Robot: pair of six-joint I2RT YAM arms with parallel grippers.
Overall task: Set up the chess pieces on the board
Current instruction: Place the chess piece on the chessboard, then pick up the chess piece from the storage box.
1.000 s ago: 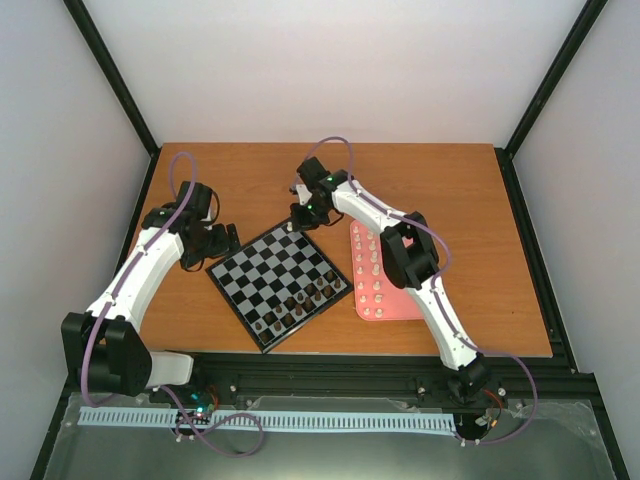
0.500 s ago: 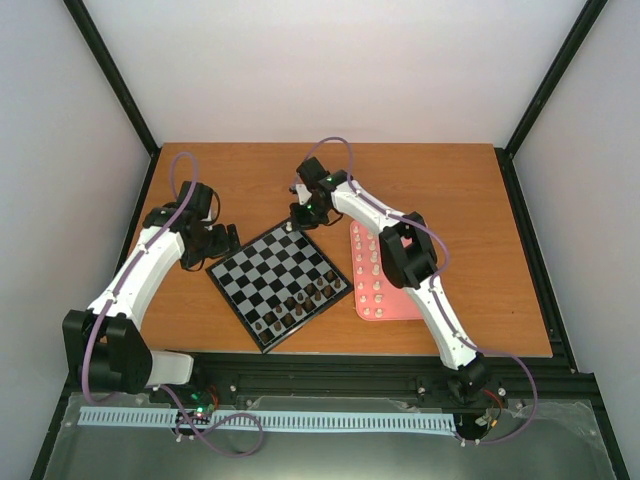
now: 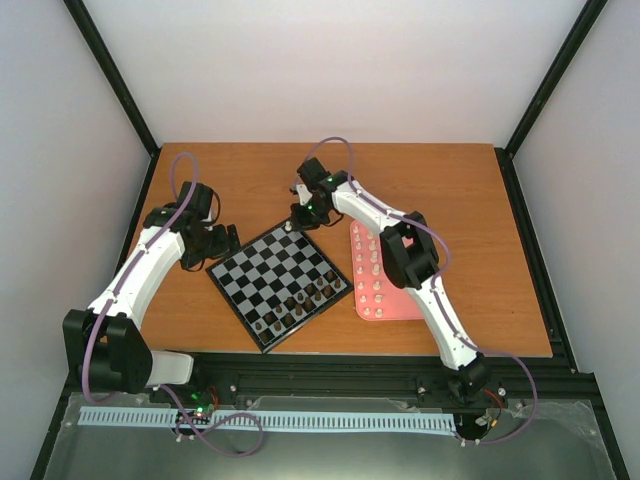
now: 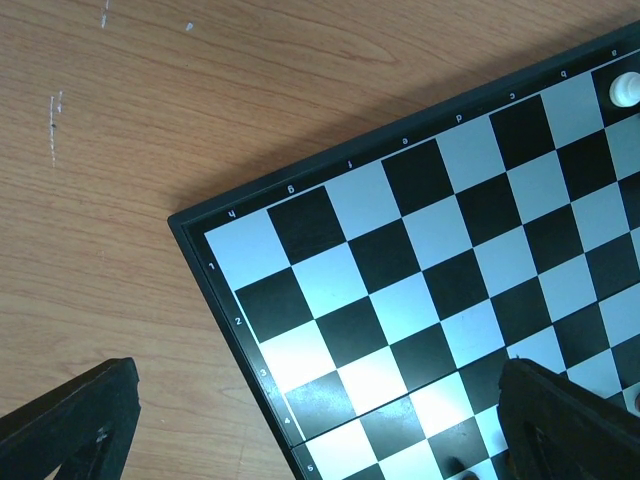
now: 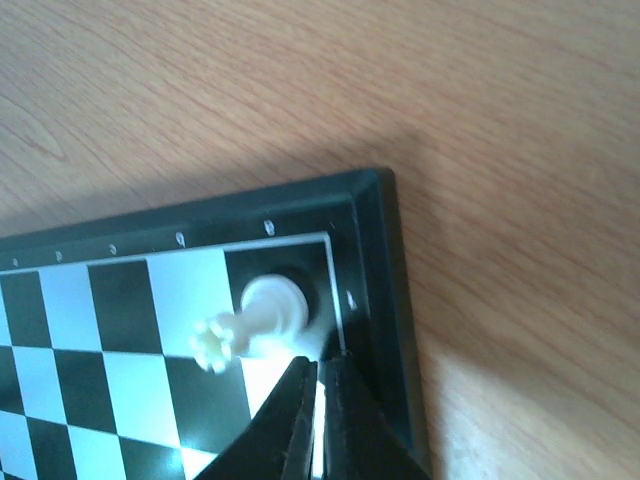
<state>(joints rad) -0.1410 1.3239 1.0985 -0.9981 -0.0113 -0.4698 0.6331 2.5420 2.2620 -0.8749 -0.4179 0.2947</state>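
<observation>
The board [image 3: 270, 275] lies tilted between the arms. One cream-white chess piece [image 5: 255, 318] stands free on its far corner square, also seen as chess piece [image 3: 290, 228] and chess piece [image 4: 624, 89]. My right gripper [image 5: 320, 372] hangs just beside that piece, jaws shut with nothing between them; from above the right gripper [image 3: 297, 220] is at the board's far corner. My left gripper [image 4: 320, 430] is open over the board's left corner [image 4: 190, 222], its fingers [image 4: 70, 425] wide apart and empty. Several more chess pieces [image 3: 372, 268] wait on a pink tray.
The pink tray [image 3: 400, 300] lies right of the board, under the right arm's forearm. Dark brown pieces [image 3: 298, 300] fill the board's near-right rows. Bare wooden table [image 3: 470, 220] surrounds everything, with black frame rails along its edges.
The right gripper has stayed at the board's far corner, beside the white piece standing there. The left arm has not moved.
</observation>
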